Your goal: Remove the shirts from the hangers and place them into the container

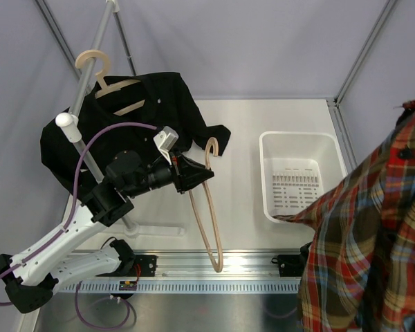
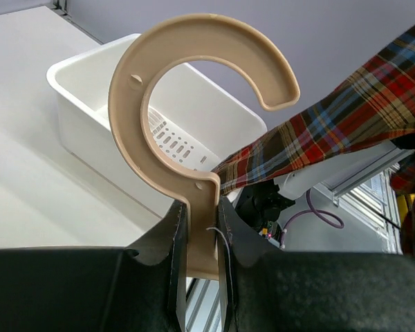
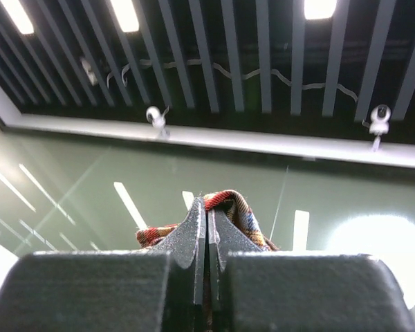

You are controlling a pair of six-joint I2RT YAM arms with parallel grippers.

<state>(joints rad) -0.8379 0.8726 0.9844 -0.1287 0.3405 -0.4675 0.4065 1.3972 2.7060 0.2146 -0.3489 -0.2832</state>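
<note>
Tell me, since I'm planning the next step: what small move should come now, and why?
Probably swing the right gripper over the basket and lower the plaid shirt in: it is already off the hanger, pinched in shut jaws, hanging high to the basket's right.

On the table (image 1: 242,117), the container (image 1: 265,180) sits right of centre. The rail (image 1: 90,76) stands at the left, with the first hanger (image 1: 117,86) hooked over it and the first shirt (image 1: 166,104) draped on that hanger. Between rail and container, the second hanger (image 1: 206,228) dangles from the left hand (image 1: 206,171), pinched just under its hook, while the second shirt (image 1: 373,228) hangs from the right hand (image 3: 207,228) at the far right, before the container's near right corner.
</note>
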